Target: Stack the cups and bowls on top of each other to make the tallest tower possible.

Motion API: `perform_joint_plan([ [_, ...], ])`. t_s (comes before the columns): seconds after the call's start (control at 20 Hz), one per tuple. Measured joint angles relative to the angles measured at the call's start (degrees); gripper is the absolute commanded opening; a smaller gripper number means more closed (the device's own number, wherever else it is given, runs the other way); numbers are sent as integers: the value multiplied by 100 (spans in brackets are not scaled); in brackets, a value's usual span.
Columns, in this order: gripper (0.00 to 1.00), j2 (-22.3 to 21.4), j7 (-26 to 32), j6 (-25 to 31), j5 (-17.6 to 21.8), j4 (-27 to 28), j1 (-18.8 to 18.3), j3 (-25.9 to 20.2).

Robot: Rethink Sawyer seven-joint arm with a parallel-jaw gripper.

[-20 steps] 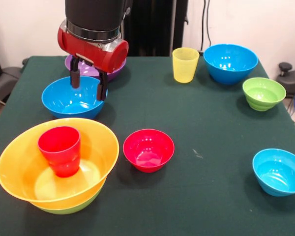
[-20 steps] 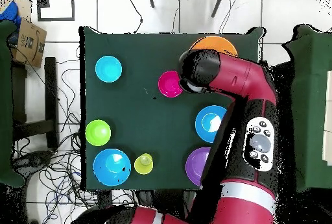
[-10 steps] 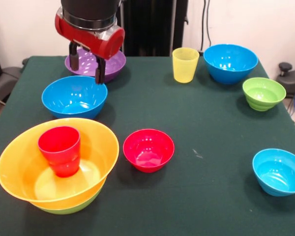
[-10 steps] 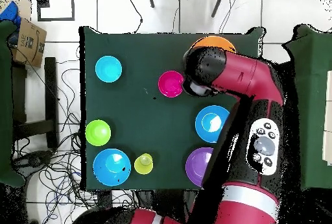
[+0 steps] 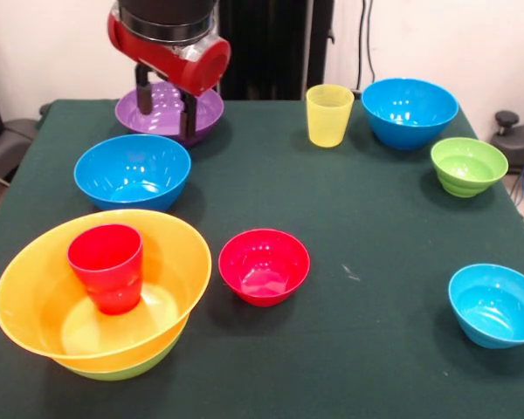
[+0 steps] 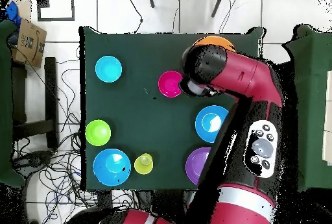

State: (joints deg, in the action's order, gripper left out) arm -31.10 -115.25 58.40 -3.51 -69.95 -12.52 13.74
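Note:
My gripper [image 5: 167, 120] hangs open and empty high over the table between the red, orange and left-hand blue bowls. Its two dark fingers [image 5: 144, 99] only line up in the front view with the purple bowl at the back left. Just in front sits a medium blue bowl [image 5: 133, 170]. The tower [image 5: 100, 288] stands at the near left: a large orange bowl nested in a lime-green bowl [image 5: 122, 368], with the red cup [image 5: 106, 266] upright inside. The yellow cup [image 5: 329, 113] stands at the back centre. In the overhead view the arm [image 6: 233, 85] covers the gripper and most of the orange bowl [image 6: 214, 41].
A small red bowl [image 5: 264, 264] sits mid-table. At the back right is a blue bowl [image 5: 410, 111], with a ribbed green bowl [image 5: 468, 166] at the right edge. A small blue bowl [image 5: 496, 304] is near right. Cables lie on the floor [image 6: 58, 169].
The gripper has risen slightly and moved a little back, still open and empty. No bowl or cup has moved.

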Motion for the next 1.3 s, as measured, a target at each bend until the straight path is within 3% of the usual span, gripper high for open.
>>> perform_joint_plan([
  [0.35, 100, 31, -662, -262, -568, -60, 101, 1],
  [0.75, 100, 242, -1500, -1170, -1106, -160, 272, 0],
  [1.3, 100, 829, -1531, -1402, -975, -80, 299, 118],
])
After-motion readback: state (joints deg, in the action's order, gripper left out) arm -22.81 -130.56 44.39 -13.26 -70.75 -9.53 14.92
